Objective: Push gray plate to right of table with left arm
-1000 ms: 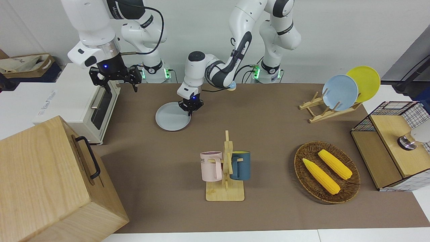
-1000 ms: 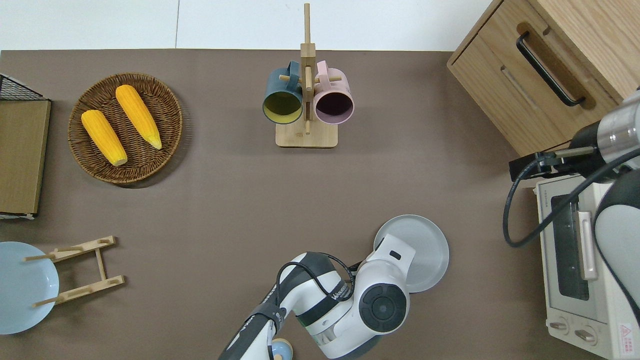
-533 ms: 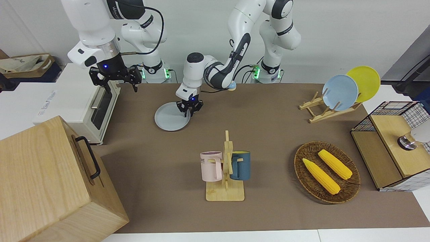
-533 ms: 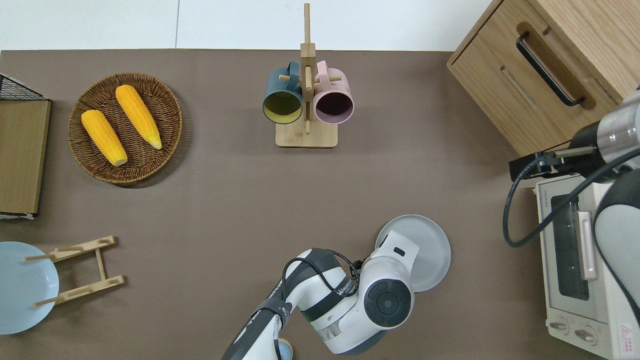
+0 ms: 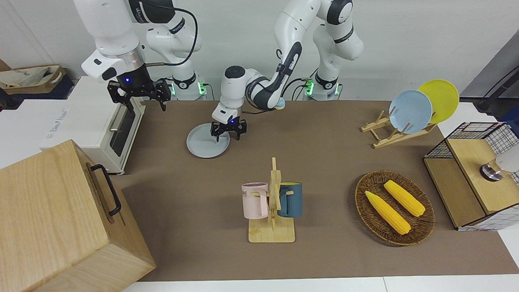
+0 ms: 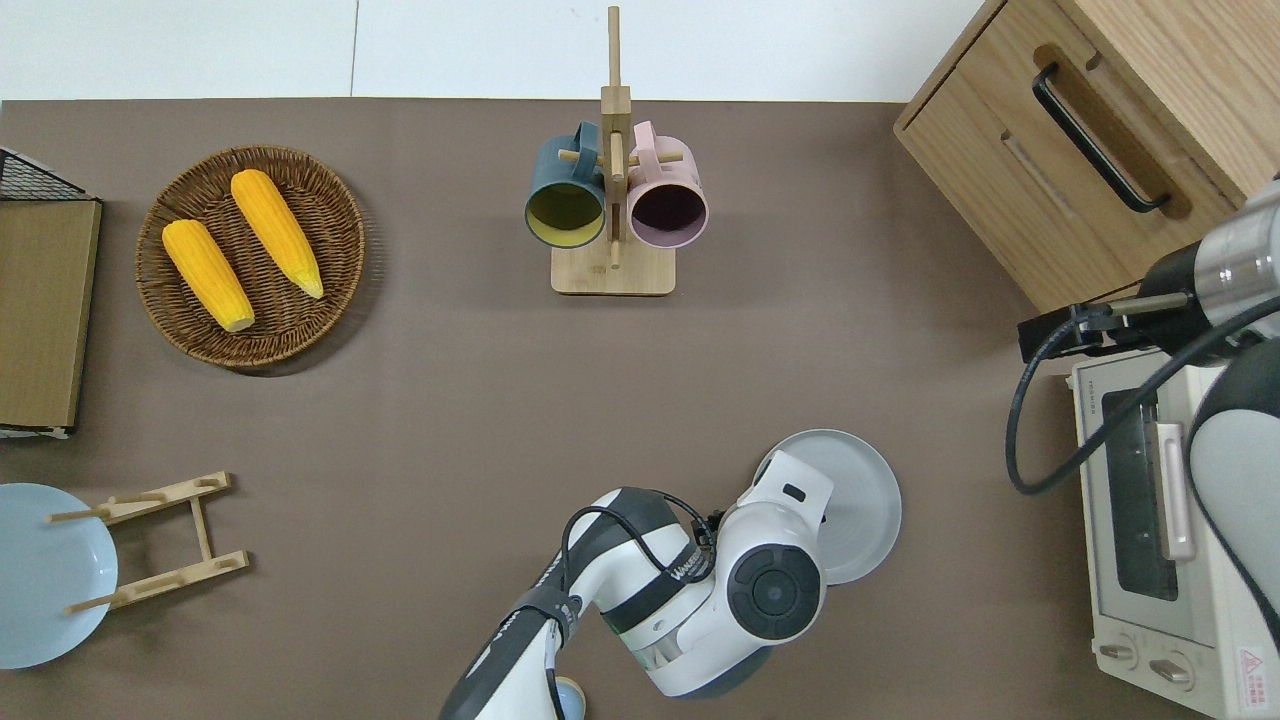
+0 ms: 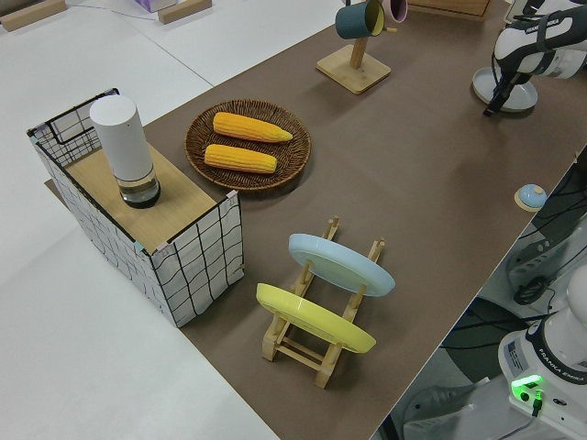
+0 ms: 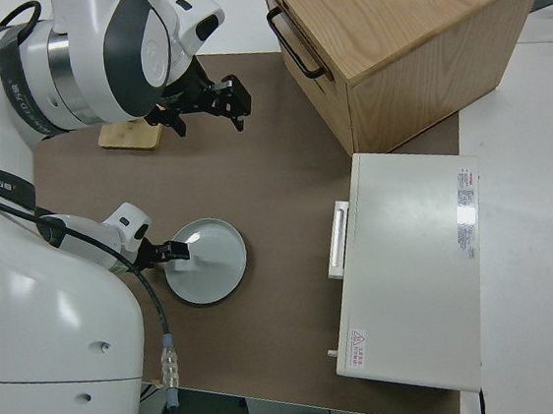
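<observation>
The gray plate (image 5: 204, 145) lies flat on the brown table (image 5: 324, 162), near the robots and toward the right arm's end; it also shows in the overhead view (image 6: 865, 495) and the right side view (image 8: 211, 265). My left gripper (image 5: 227, 135) is open and points down at the plate's edge on the left arm's side, one finger over the plate and one off it. In the overhead view the wrist hides the fingers. My right gripper (image 5: 139, 96) is open and parked.
A white toaster oven (image 5: 101, 125) and a wooden cabinet (image 5: 61, 215) stand at the right arm's end. A mug rack (image 5: 271, 207) stands mid-table, farther from the robots. A corn basket (image 5: 394, 207), plate rack (image 5: 405, 121) and wire crate (image 5: 474, 174) stand toward the left arm's end.
The plate slid slightly toward the right arm's end, then stopped. My left gripper has turned at the wrist and its fingers have spread open. The right arm has not moved.
</observation>
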